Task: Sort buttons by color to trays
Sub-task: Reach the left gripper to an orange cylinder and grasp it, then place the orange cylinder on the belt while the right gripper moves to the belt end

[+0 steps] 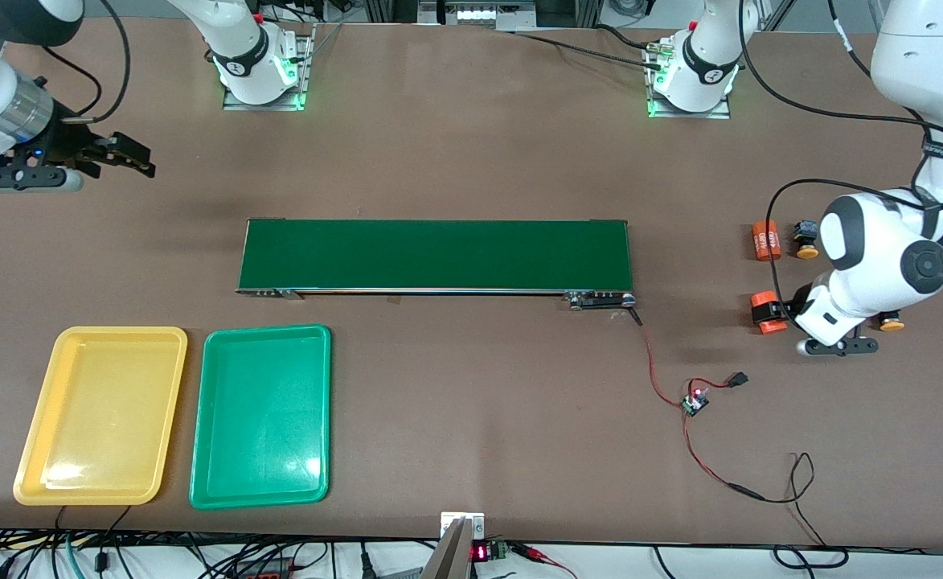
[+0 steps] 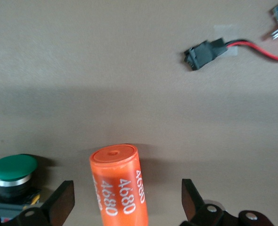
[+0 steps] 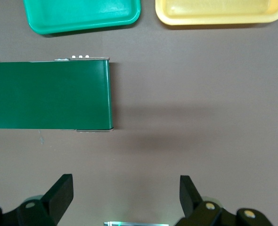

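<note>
1. The yellow plastic tray [image 1: 100, 415] and green plastic tray [image 1: 261, 416] lie near the table's front edge, at the right arm's end.
2. The left gripper [image 2: 125, 200], spread, straddles an orange printed cylinder [image 2: 118, 183] beside a green-capped push-button [image 2: 12, 176].
3. The right gripper [image 3: 125, 197] hangs spread above bare table near the long dark-green belt [image 1: 435, 255].

SITE: robotics lab | EVIDENCE: two white arms bolted on metal base plates [image 1: 262, 96] to a brown tabletop [image 1: 471, 145] | small dark-green conveyor belt [image 1: 435, 256] | bare circuit board [image 1: 694, 402] with loose red-black wiring | cable bundles along the tabletop edge | red digit display [image 1: 480, 552]
</note>
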Action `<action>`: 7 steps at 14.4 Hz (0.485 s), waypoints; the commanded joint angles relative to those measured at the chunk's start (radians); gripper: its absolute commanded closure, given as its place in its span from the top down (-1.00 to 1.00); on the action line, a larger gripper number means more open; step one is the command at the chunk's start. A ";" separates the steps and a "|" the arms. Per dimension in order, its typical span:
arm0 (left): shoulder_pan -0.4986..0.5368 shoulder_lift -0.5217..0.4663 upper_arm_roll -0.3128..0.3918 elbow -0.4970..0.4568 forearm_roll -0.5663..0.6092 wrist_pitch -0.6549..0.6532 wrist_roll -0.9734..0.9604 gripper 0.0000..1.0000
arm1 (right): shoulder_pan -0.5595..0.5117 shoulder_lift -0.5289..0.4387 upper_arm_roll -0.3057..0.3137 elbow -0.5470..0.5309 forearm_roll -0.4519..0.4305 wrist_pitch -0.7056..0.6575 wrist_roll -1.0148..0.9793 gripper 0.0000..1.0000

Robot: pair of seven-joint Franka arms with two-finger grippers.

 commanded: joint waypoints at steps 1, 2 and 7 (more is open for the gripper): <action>0.010 0.002 -0.005 -0.020 0.010 0.031 -0.009 1.00 | 0.014 -0.023 0.081 -0.025 0.008 0.039 0.119 1.00; 0.011 0.012 -0.005 -0.021 0.010 0.031 -0.009 0.98 | 0.015 -0.018 0.102 -0.025 0.008 0.047 0.154 1.00; 0.034 0.033 -0.005 -0.018 0.010 0.010 0.003 -0.39 | 0.066 -0.003 0.118 -0.025 0.012 0.101 0.195 1.00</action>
